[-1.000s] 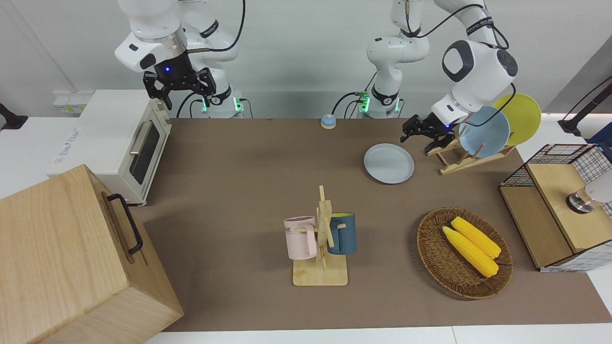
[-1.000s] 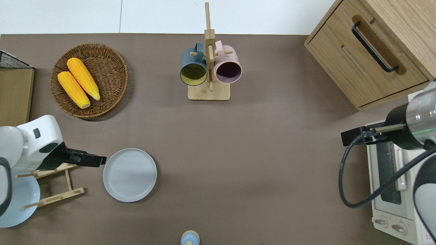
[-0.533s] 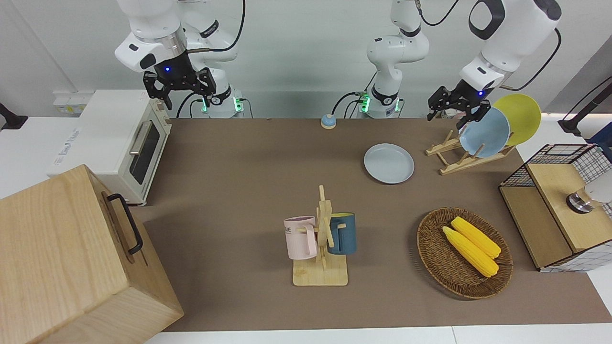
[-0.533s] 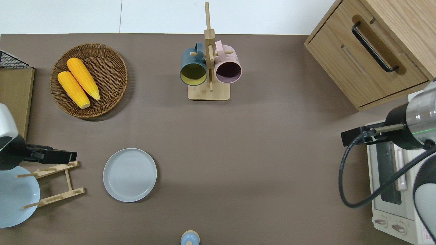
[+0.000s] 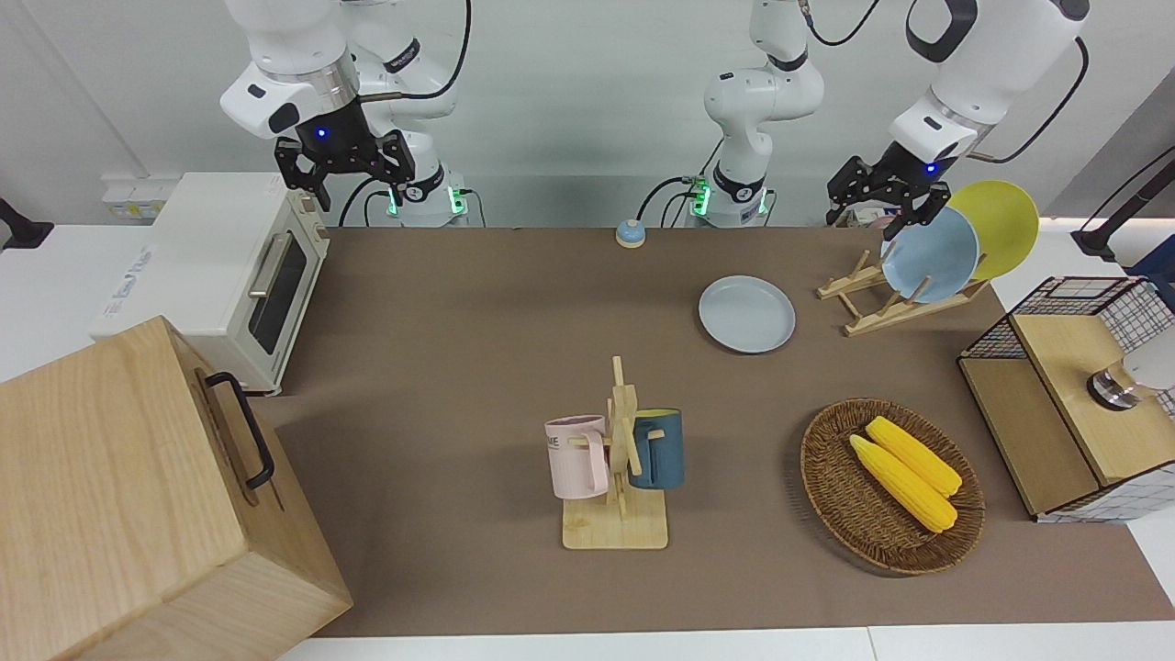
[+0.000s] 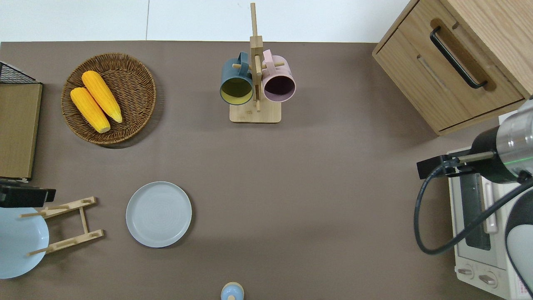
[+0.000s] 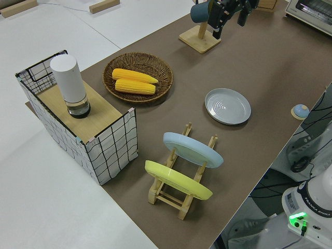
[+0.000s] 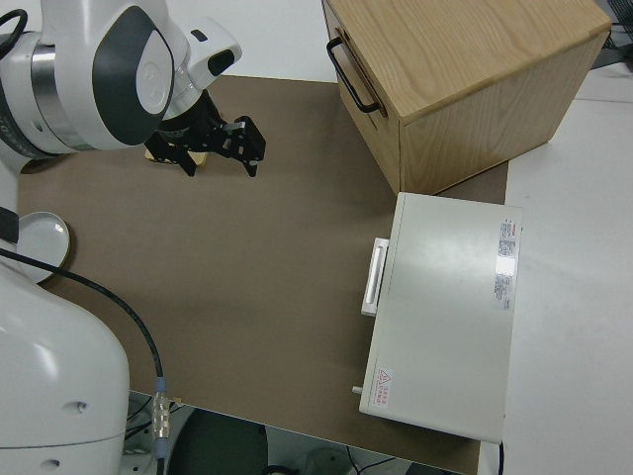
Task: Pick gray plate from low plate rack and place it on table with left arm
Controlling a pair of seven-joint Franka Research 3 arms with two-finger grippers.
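The gray plate (image 5: 746, 314) lies flat on the brown table (image 5: 459, 367), beside the low plate rack (image 5: 881, 301) on its right-arm side. The plate also shows in the overhead view (image 6: 158, 214) and the left side view (image 7: 227, 106). My left gripper (image 5: 881, 195) is open and empty, raised in the air. In the overhead view it (image 6: 25, 196) is over the rack's (image 6: 66, 225) edge farther from the robots. My right gripper (image 5: 344, 176) is open and parked.
A sky-blue plate (image 5: 929, 254) and a yellow plate (image 5: 996, 225) stand in the rack. A wicker basket (image 5: 831, 496) with two corn cobs, a mug stand (image 5: 617, 477) with two mugs, a wire box (image 5: 1074, 395), a toaster oven (image 5: 229, 275), a wooden cabinet (image 5: 128, 496) and a bell (image 5: 630, 234) are around.
My left gripper has risen from low beside the rack and drawn away from the gray plate toward the left arm's end of the table. The plate has stayed flat on the table.
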